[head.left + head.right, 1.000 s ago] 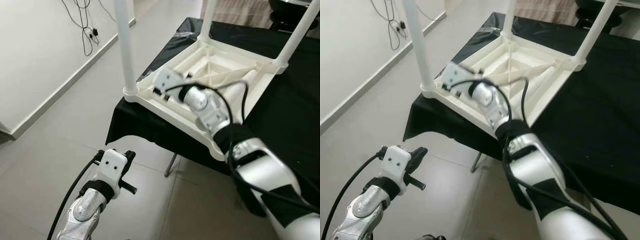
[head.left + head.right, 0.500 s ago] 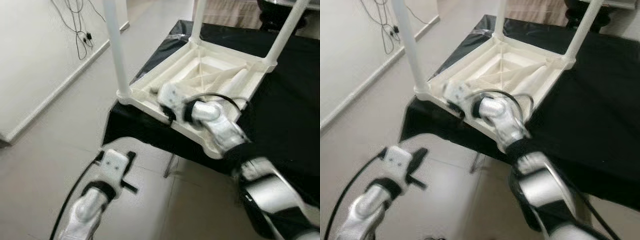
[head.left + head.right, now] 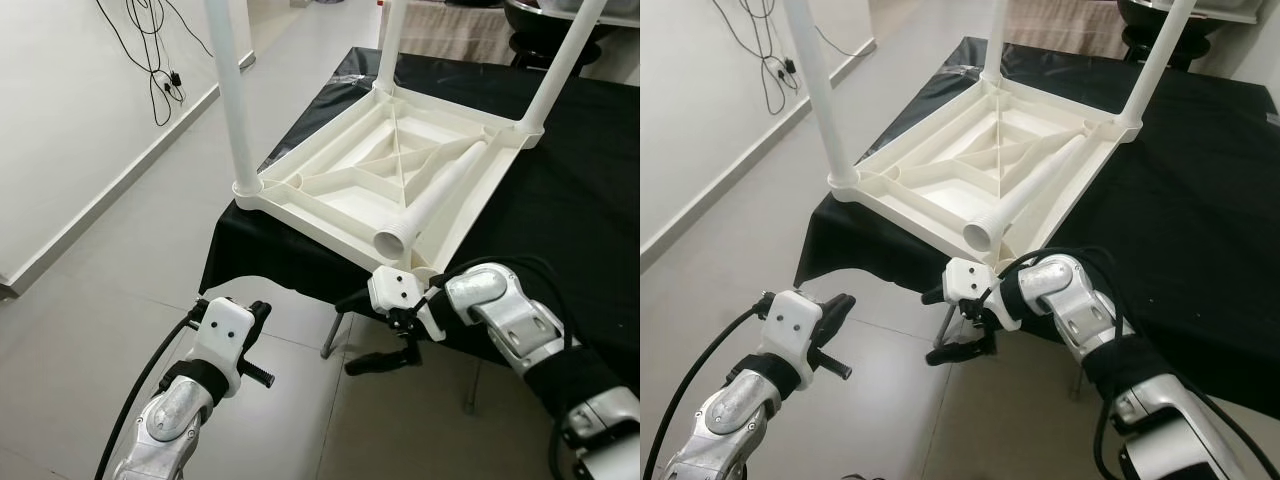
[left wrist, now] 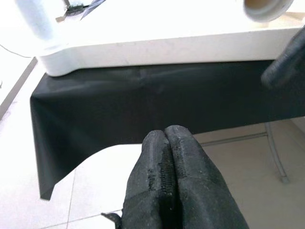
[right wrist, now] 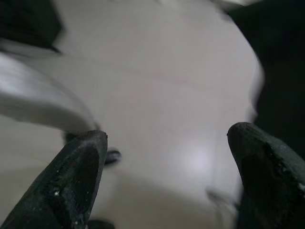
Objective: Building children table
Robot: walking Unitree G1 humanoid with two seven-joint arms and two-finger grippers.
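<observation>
Our right gripper had come out of the upturned children's table, where a second earlier it had been reaching among the ribs, and now hung just off the near edge of the worktop, over the floor. Its two black fingers stood wide apart with nothing between them. Our left gripper stayed low to the left over the floor, its fingers pressed together and empty.

We judged that the loose leg had already been lying there: it lay on its side across the underside of the table, its open end pointing toward the near corner, just beyond our right gripper. That corner carried no leg, so the fourth leg was not yet fitted and the build was, in our view, unfinished.

The table was white plastic, lying upside down on the black-covered worktop, its near edge reaching the worktop's edge. Its underside showed crossed stiffening ribs. Three legs stood upright in their corner sockets.
</observation>
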